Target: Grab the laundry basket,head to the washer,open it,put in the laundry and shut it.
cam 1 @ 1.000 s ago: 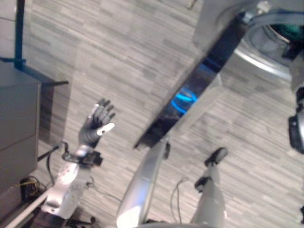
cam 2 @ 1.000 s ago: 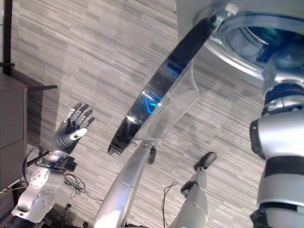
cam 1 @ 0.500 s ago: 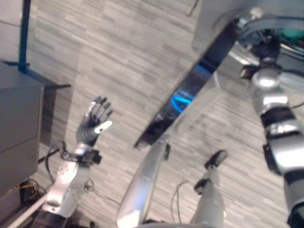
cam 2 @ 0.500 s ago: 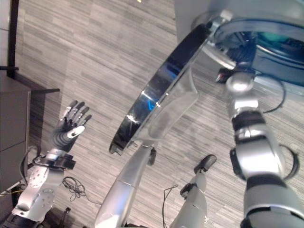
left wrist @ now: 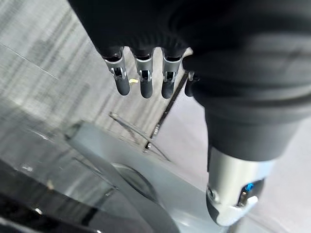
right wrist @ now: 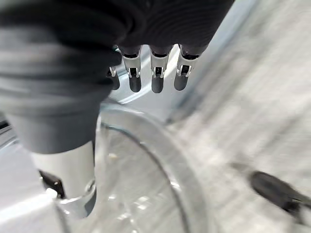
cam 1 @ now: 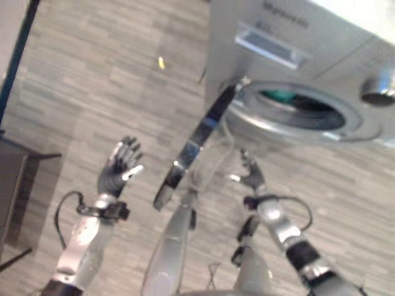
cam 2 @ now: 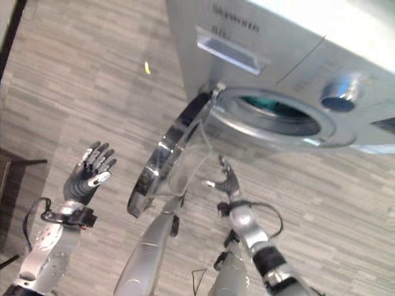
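Note:
The silver washer (cam 2: 247,43) stands at the upper right with its round glass door (cam 1: 188,151) swung open to the left. Teal laundry (cam 1: 285,98) lies inside the drum opening (cam 2: 278,114). My right hand (cam 2: 227,182) is open, fingers straight, just below the opening and right of the door's glass bowl (right wrist: 146,170). My left hand (cam 1: 120,168) is raised open over the floor, left of the door and apart from it. In the left wrist view its fingers (left wrist: 141,82) point out over the open floor.
A detergent drawer (cam 1: 271,44) and a round knob (cam 1: 378,91) sit on the washer's front. A dark cabinet (cam 1: 18,179) stands at the left edge, with a dark skirting board above it. A small yellow scrap (cam 1: 160,61) lies on the grey plank floor.
The camera has tilted up, showing the washer's front. My right arm has drawn out of the drum; its hand now sits below the opening. The left hand stays raised and open.

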{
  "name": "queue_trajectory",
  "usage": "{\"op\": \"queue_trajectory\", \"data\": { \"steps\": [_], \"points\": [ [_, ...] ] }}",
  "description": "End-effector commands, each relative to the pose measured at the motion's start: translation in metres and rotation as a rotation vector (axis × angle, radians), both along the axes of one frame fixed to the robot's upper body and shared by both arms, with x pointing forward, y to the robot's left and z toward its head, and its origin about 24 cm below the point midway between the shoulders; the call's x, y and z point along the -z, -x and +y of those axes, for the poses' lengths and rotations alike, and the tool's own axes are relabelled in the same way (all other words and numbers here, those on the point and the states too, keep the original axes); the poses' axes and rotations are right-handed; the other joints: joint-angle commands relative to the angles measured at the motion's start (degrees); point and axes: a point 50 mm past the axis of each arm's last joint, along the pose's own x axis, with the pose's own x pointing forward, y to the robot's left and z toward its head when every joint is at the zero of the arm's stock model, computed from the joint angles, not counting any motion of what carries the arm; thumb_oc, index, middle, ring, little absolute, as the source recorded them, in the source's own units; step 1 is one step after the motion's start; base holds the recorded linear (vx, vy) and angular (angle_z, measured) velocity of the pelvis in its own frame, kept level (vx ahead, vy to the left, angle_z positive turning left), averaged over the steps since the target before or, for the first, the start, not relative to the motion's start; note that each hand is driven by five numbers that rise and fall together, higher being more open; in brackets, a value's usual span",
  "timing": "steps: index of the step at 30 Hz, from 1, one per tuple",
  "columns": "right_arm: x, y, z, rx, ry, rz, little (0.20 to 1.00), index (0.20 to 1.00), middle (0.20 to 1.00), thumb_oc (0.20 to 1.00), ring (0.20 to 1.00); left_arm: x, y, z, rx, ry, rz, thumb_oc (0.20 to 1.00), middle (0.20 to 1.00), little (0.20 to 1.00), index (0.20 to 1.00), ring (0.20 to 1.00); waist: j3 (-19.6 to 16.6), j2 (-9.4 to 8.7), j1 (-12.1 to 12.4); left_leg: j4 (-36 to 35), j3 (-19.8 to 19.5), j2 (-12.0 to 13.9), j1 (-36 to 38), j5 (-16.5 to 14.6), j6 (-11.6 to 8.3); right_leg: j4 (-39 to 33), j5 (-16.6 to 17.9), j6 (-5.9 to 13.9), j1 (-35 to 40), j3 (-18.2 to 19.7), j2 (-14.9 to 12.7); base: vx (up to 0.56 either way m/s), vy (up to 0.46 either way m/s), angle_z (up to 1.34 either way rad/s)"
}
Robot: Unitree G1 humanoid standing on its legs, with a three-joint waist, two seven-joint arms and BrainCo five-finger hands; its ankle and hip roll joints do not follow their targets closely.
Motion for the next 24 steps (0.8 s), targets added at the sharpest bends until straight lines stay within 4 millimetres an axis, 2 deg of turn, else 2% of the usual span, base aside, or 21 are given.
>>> {"op": "queue_trajectory", "data": {
  "steps": [1,2,5,6,9,11,15,16,20,24],
  "points": [
    [-0.011,-0.013,-0.004,-0.013,-0.061,-0.036,1.000,1.000,1.000,1.000,1.000,-0.013,0.013,0.011,-0.027,-0.096,-0.051,1.000,1.000,1.000,1.000,1.000,-0.66,-1.10,0.59,-2.82,-0.67,2.24,6.06,-4.40,-2.85,-2.41,24.32,2.31,7.45,0.40,-1.34,0.07,-0.024,0.00],
    [0.003,0.002,-0.007,-0.020,-0.085,0.024,1.000,1.000,1.000,1.000,1.000,-0.012,0.015,0.015,-0.035,-0.121,-0.043,1.000,1.000,1.000,1.000,1.000,-1.77,-1.99,0.34,-5.36,-0.83,2.50,10.12,-3.81,-3.14,-2.68,25.28,2.31,9.77,0.35,-0.75,0.08,-0.026,0.04],
    [0.014,0.013,-0.010,-0.016,-0.104,0.077,1.000,1.000,1.000,1.000,1.000,-0.011,0.015,0.014,-0.014,-0.140,-0.036,1.000,1.000,1.000,1.000,1.000,-2.83,-2.31,-0.01,-7.23,-0.75,3.05,13.40,-3.43,-3.27,-2.17,25.62,2.31,11.05,0.81,-0.28,0.03,0.007,-0.01],
    [0.022,0.022,-0.014,-0.024,-0.109,0.116,1.000,1.000,1.000,1.000,1.000,-0.015,0.016,0.012,0.051,-0.165,-0.036,1.000,1.000,1.000,1.000,1.000,-3.86,-2.66,-0.53,-8.36,0.13,2.90,15.77,-1.83,-3.03,-0.88,25.69,2.31,11.73,0.99,-0.48,0.05,0.049,-0.17],
    [0.029,0.030,-0.017,-0.044,-0.103,0.155,1.000,1.000,1.000,1.000,1.000,-0.015,0.019,0.005,0.159,-0.186,-0.006,1.000,1.000,1.000,1.000,1.000,-5.09,-2.67,-0.89,-10.25,0.59,3.44,19.33,-1.59,-3.21,0.03,25.69,2.31,13.08,1.57,-0.19,0.05,0.010,-0.14],
    [0.043,0.041,-0.018,-0.050,-0.100,0.227,1.000,1.000,1.000,1.000,1.000,-0.022,0.022,-0.007,0.278,-0.205,-0.006,1.000,1.000,1.000,1.000,1.000,-7.22,-2.57,-1.30,-11.74,1.17,4.17,23.41,-1.62,-3.38,0.67,25.70,2.31,15.13,1.88,0.00,0.10,-0.016,-0.27],
    [0.059,0.054,-0.018,-0.063,-0.053,0.304,1.000,1.000,1.000,1.000,1.000,-0.036,0.026,-0.011,0.299,-0.214,-0.064,1.000,1.000,1.000,1.000,1.000,-8.55,-2.63,-1.20,-12.68,1.62,4.72,26.56,-1.50,-3.50,0.71,25.69,2.31,17.18,2.31,0.44,0.04,-0.047,-0.13],
    [0.076,0.066,-0.018,-0.050,-0.044,0.391,1.000,1.000,1.000,1.000,1.000,-0.038,0.027,-0.011,0.270,-0.205,-0.087,1.000,1.000,1.000,1.000,1.000,-9.67,-2.64,-0.67,-12.63,1.99,5.12,28.32,-1.62,-3.46,0.62,25.68,2.31,18.45,2.25,0.67,0.04,-0.087,-0.04],
    [0.100,0.086,-0.016,-0.029,-0.035,0.533,1.000,1.000,1.000,1.000,1.000,-0.034,0.029,-0.007,0.195,-0.183,-0.081,1.000,1.000,1.000,1.000,1.000,-11.16,-2.81,0.16,-13.01,2.56,5.48,31.84,-1.81,-3.34,0.49,23.96,2.31,21.05,2.07,0.93,0.02,-0.057,-0.17],
    [0.114,0.100,-0.016,-0.017,-0.022,0.624,1.000,1.000,1.000,1.000,1.000,-0.031,0.029,-0.013,0.222,-0.150,-0.058,1.000,1.000,1.000,1.000,1.000,-12.43,-2.70,0.05,-13.80,3.31,6.19,34.42,-1.68,-3.42,0.74,21.69,2.31,22.21,2.01,1.25,0.00,-0.062,-0.09]
  ]
}}
